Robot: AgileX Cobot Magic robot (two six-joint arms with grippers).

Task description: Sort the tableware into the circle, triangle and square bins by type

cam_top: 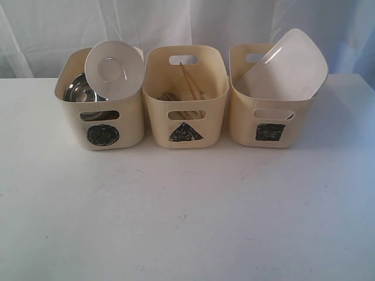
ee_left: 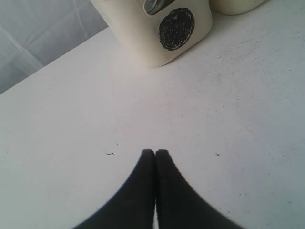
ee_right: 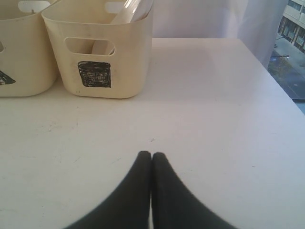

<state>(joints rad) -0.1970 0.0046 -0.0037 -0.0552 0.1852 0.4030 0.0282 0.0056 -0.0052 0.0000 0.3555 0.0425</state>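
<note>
Tableware sits in three cream bins that stand in a row toward the back of my white table [cam_top: 187, 222], with a pale curtain [cam_top: 176, 23] hanging behind them. The bins are just beside one another.

On my left is the circle bin [cam_top: 70, 126], in the middle the triangle bin [cam_top: 158, 126], and on my right the square bin [cam_top: 243, 126]. Each has its black scribbled mark on the front, under a handle slot.

The white square plate [cam_top: 287, 67] is the biggest piece. It stands tilted in the square bin, its upper corner rising well above the rim. The small white bowl [cam_top: 114, 69] is in the circle bin, tipped on edge with its underside facing forward, and it pokes out over the top. Just beside it, lower down, lies the shiny steel bowl [cam_top: 79, 89]. Something shiny also glints through that bin's slot. The wooden chopsticks [cam_top: 190, 82] lean inside the triangle bin. More pale brown pieces lie at its bottom, but I can't tell what they are from here.

My left gripper [ee_left: 155, 152] hangs over bare table in front of the circle bin, its fingers pressed together on nothing. My right gripper [ee_right: 151, 154] hangs over bare table in front of the square bin, likewise clenched and empty.
</note>
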